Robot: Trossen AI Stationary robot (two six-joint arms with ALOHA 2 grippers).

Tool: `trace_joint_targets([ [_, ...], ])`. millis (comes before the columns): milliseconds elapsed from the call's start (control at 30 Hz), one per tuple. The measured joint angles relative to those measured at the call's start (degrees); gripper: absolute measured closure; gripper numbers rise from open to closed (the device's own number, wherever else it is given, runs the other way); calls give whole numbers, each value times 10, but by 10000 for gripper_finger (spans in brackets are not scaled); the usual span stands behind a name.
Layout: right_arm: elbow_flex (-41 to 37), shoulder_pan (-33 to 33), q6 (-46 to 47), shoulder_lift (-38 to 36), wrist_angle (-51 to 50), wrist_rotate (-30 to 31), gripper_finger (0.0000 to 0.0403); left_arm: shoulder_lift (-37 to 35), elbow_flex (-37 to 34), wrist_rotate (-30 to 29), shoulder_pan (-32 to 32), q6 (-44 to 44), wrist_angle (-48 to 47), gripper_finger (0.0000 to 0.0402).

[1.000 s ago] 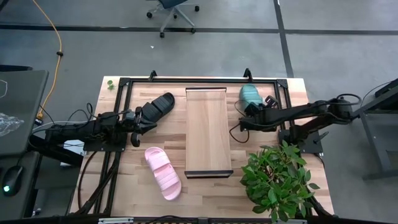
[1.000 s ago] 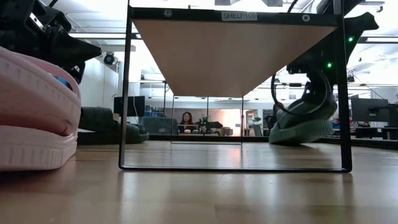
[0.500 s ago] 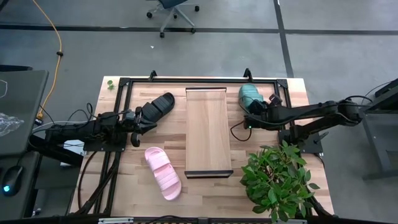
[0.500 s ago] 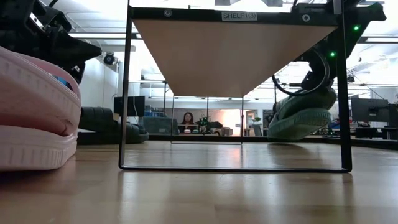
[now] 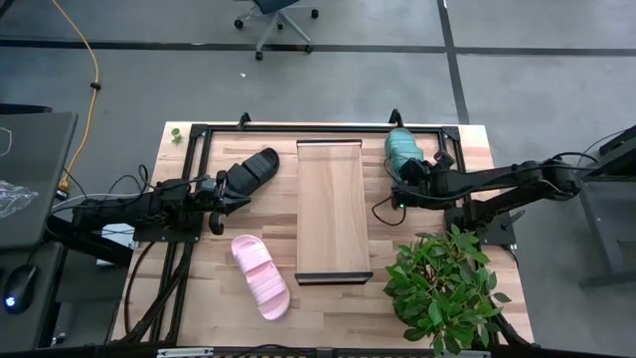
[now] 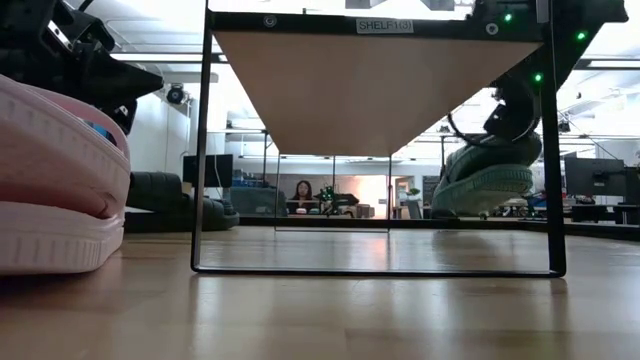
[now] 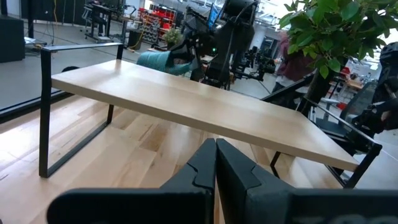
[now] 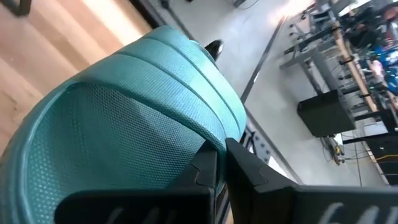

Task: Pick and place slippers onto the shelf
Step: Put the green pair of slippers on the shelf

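teal slipper lifted higher, in right claw

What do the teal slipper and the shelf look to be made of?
Teal slipper: probably soft moulded foam, matte; chunky body, fine dimpled footbed and ribbed strap, which the right gripper pinches. Shelf: light wood board, smooth satin face with faint grain, on thin dark legs, likely metal.

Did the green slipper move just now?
Yes. The teal slipper rose off the tabletop, up the shelf leg, held by the right gripper.
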Motion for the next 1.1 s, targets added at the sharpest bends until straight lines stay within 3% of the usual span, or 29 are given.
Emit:
trace_joint_targets([
  [233,37,10,-2,-26,-40,-8,403,0,0,-16,0,0,1,401],
  [533,150,10,58,-32,-192,-12,403,0,0,-30,0,0,5,401],
  [1100,313,10,54,-32,-246,-78,403,0,0,-31,0,0,4,401],
])
